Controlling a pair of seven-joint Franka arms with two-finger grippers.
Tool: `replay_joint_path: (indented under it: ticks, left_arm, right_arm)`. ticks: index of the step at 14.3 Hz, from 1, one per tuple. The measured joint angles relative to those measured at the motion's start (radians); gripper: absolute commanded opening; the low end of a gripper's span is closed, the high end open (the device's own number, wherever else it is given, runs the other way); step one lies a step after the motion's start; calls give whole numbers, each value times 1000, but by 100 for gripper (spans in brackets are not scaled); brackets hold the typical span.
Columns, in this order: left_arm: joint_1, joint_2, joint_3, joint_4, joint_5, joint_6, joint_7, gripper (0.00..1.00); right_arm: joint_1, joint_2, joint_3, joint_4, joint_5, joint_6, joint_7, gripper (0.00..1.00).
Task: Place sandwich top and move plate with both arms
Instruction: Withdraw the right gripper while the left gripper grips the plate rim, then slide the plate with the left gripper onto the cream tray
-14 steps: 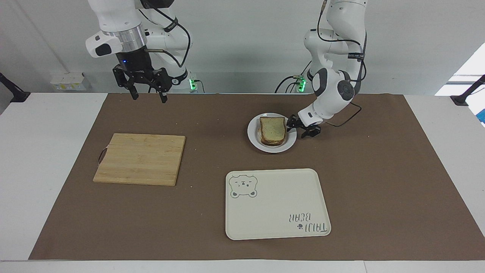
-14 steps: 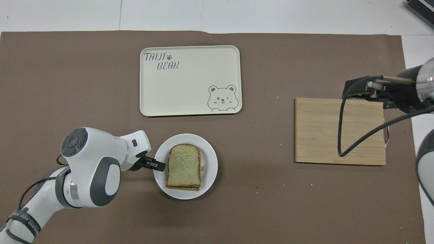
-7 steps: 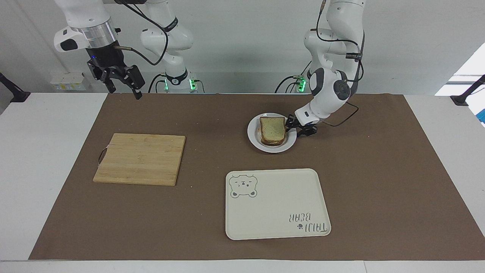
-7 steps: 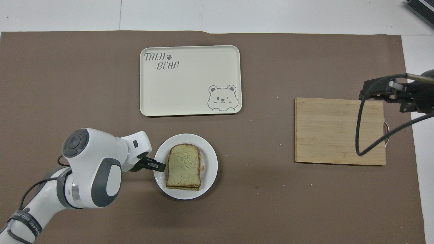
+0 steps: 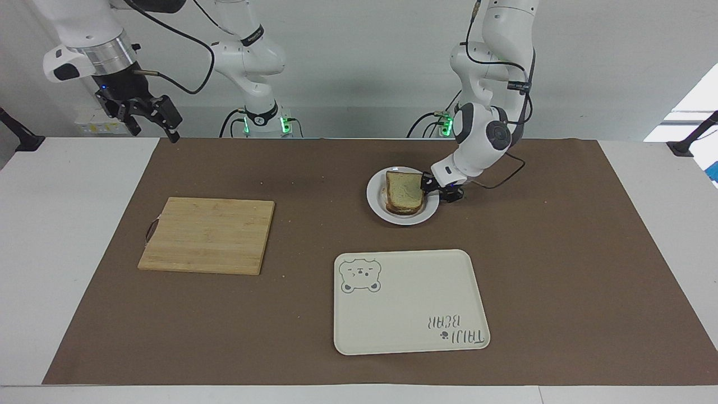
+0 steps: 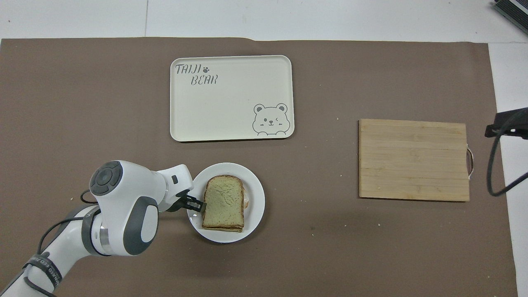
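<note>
Facing view: left arm bends down low, elbow raised, wrist angled toward the plate (image 5: 374, 197). Left gripper (image 5: 436, 189) sits at the plate's rim on the side toward the left arm's end of the table, about 3 o'clock of the plate in this view. Fingers drawn narrow at the rim; whether they actually clamp it, cannot tell.

Right arm is moving, raised, its gripper (image 5: 150, 128) hanging over the table edge at the right arm's end, fingers spread wide, holding nothing.

Sandwich top (image 5: 404, 189), a pale slice with brown crust and rounded upper edge, lies on the stack in the middle of the plate. Plate is small, round, white, glossy.

Overhead view: cream rectangular tray (image 6: 231, 123) with bear drawing lies at 12 o'clock of the plate, apart from it. Wooden cutting board (image 6: 413, 159), straight-grained, lies well apart at 3 o'clock. Brown mat (image 6: 82, 103) covers the table.
</note>
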Motion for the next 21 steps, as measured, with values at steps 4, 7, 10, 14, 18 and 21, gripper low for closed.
replay_joint_path:
  ticks: [4, 7, 10, 14, 18, 21]
  left_arm:
    - [-1, 0, 7, 0, -62, -4, 13, 0]
    - [3, 1, 15, 7, -180, -45, 86, 0]
    - [31, 6, 19, 14, -259, -102, 154, 0]
    - [63, 9, 21, 40, -356, -212, 181, 0]
    - [121, 28, 21, 85, -404, -318, 182, 0]
    - [163, 45, 23, 117, -471, -390, 192, 0]
  right_arm:
    - [6, -29, 31, -59, 0, 0, -48, 100]
    - [8, -54, 85, -85, 0, 0, -19, 100]
    - [8, -61, 121, -92, -1, 0, 29, 100]
    - [0, -62, 100, -92, -2, 2, 30, 100]
    - [-3, -62, 89, -92, -2, 7, 30, 100]
    - [-3, -62, 89, -92, -2, 8, 30, 100]
